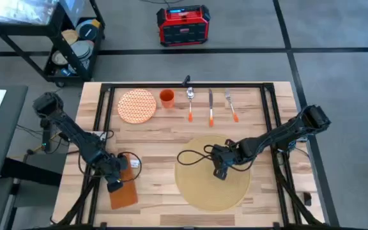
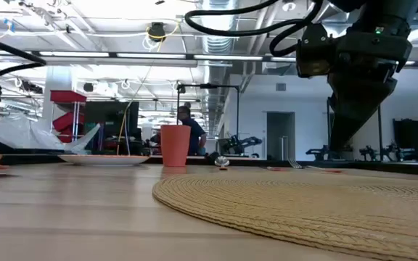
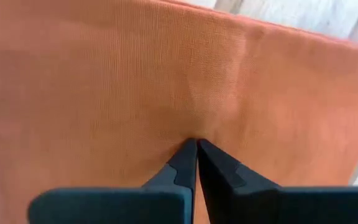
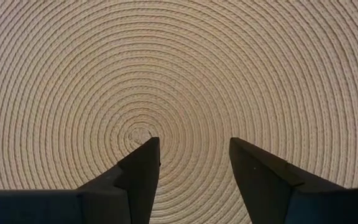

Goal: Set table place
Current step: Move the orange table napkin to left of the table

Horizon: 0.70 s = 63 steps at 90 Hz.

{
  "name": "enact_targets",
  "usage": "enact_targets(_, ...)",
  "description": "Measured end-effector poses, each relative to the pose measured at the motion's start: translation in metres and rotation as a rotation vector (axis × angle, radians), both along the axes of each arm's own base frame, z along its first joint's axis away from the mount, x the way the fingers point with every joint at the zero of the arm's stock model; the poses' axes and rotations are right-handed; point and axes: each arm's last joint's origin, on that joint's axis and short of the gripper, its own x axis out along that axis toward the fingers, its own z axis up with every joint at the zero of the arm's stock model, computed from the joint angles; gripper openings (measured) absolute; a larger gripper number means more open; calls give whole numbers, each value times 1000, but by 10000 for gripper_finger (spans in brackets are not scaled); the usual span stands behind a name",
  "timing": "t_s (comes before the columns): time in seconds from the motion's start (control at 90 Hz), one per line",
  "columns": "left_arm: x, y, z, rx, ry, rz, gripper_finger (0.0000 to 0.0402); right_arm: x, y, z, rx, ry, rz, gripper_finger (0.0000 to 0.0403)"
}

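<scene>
A worktop of pale wood planks framed in black metal (image 1: 152, 137) fills a grey-floored workshop, where a red-and-black case (image 1: 183, 25) sits beyond the far edge. Near the front edge, right of centre, lies the large round tan placemat (image 1: 200, 188), woven in tight concentric coils of ribbed cord. The right gripper (image 1: 221, 171) hangs over the mat's middle, its two dark wedge fingers spread apart with bare weave between them. At the front left, the left gripper (image 1: 114, 186) presses its fingers together on the flat rectangular orange cloth napkin (image 1: 125, 194), fine-ribbed fabric; whether any cloth is pinched cannot be told. Along the far edge stand a round orange-and-white patterned plate (image 1: 137, 105), a smooth orange cup (image 1: 167, 98) and three orange-handled utensils (image 1: 210, 107): a spoon, a knife and a fork.
</scene>
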Motion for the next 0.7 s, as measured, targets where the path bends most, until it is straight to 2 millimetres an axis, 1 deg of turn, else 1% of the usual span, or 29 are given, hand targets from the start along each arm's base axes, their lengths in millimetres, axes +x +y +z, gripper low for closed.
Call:
enact_targets(0.189,3,13,-2,29,49,-57,0,0,0,0,1,-4,2,182)
enact_targets(0.367,-7,22,-3,75,187,-79,0,1,-1,0,-19,-1,43,182)
enact_targets(0.567,-10,23,-4,59,228,-126,0,0,-1,0,-45,7,95,182)
enact_targets(0.7,-10,22,-2,41,240,-116,0,0,-3,0,-56,14,113,182)
